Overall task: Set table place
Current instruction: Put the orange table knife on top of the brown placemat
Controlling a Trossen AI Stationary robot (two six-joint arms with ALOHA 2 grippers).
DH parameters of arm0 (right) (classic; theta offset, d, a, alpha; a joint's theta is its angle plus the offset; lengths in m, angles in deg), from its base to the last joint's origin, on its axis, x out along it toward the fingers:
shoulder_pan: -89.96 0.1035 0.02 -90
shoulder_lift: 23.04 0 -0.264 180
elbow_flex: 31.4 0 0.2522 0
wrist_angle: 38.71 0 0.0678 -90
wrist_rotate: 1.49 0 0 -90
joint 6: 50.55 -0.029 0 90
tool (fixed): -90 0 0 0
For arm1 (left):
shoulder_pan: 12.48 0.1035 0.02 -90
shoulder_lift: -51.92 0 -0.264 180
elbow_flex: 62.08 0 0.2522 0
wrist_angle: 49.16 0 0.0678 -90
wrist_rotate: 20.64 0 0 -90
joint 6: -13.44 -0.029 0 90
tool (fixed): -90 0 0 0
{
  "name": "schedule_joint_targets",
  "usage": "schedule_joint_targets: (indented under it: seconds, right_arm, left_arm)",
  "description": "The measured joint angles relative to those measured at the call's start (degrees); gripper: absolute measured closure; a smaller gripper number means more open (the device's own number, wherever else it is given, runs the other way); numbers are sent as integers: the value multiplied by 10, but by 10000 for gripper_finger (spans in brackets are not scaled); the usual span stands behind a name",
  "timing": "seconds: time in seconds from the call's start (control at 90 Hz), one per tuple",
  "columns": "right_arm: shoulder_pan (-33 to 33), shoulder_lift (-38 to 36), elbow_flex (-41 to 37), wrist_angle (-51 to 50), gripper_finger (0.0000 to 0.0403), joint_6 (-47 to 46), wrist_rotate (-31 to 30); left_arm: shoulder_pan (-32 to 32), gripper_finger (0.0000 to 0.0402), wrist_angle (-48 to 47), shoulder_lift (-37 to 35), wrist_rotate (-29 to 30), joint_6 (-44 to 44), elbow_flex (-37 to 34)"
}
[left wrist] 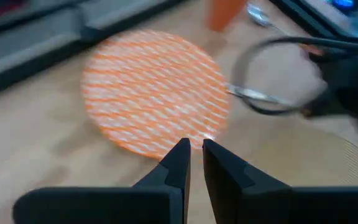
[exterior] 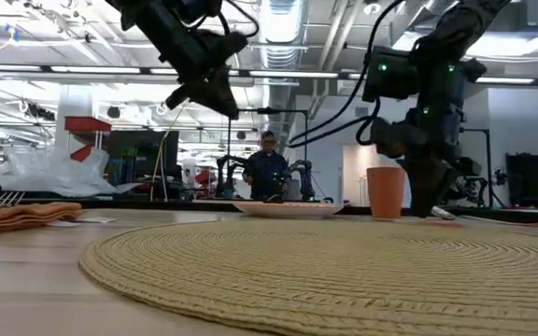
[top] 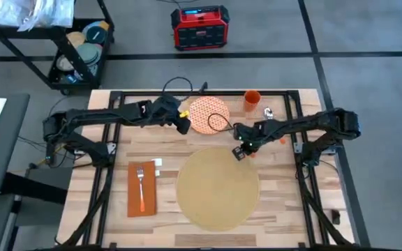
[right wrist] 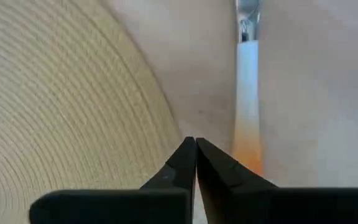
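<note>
The large round tan woven placemat (top: 218, 188) is found at the near centre of the light plank table (top: 285, 202), bare of dishes. The orange-and-white patterned round plate (top: 209, 114) lies beyond it at the far edge, evidently not yet placed.

The left gripper (top: 182, 124) is held raised just beside the plate's rim, fingers nearly together with a slim gap and nothing between them, judged ready for a pickup.

The right gripper (top: 240, 151) is low at the placemat's far right edge, fingers closed and empty.

The right wrist view reveals an orange-and-white-handled utensil (right wrist: 248, 106) lying just beside the mat. The high view shows the fork (top: 141, 185) on the rust-orange napkin (top: 142, 189) to the mat's left.
</note>
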Motion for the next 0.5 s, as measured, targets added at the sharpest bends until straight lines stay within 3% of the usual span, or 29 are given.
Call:
schedule_joint_targets:
  seconds: [0.144,0.356,0.5]
  right_arm:
    - [14,0,0,-8,402,2,-53]
    - [16,-1,1,-18,403,73,-84]
    - [16,-2,1,-26,403,125,-86]
  left_arm:
    - [-67,377,43,46,-13,9,0]
    - [-164,398,208,159,-16,9,1]
    - [-198,401,222,241,-20,19,60]
